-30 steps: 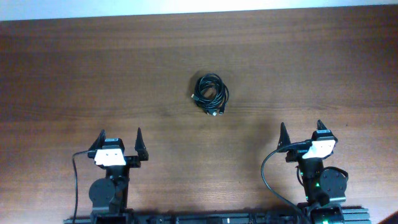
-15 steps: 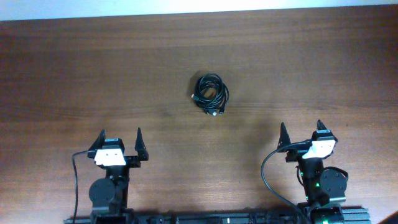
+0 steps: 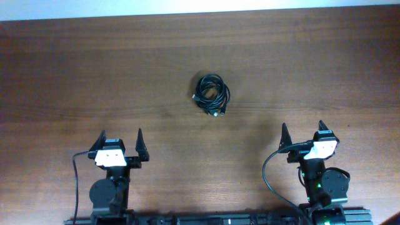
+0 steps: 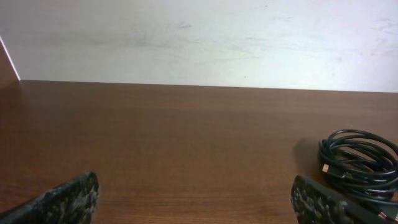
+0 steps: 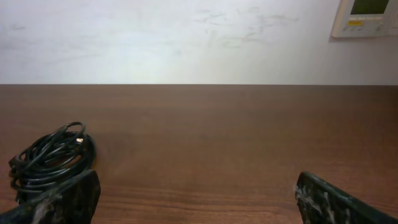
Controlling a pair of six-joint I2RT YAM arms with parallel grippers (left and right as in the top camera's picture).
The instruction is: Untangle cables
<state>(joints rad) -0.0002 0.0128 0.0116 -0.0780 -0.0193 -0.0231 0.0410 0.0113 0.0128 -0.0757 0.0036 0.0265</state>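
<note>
A: Black cable bundle [image 3: 211, 95] overhead, lying mid-table [image 3: 94, 75], well apart from both arms.
B: Left gripper [image 3: 120, 134] and right gripper [image 3: 303, 127], fingers spread, holding nothing.
A: Left wrist view: cable bundle low right.
B: Right wrist view: it's low left.

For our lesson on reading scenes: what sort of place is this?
Probably a robotics lab or office: a wooden table, a white wall carrying a control panel, and a left tool and right tool facing one cable bundle.
</note>
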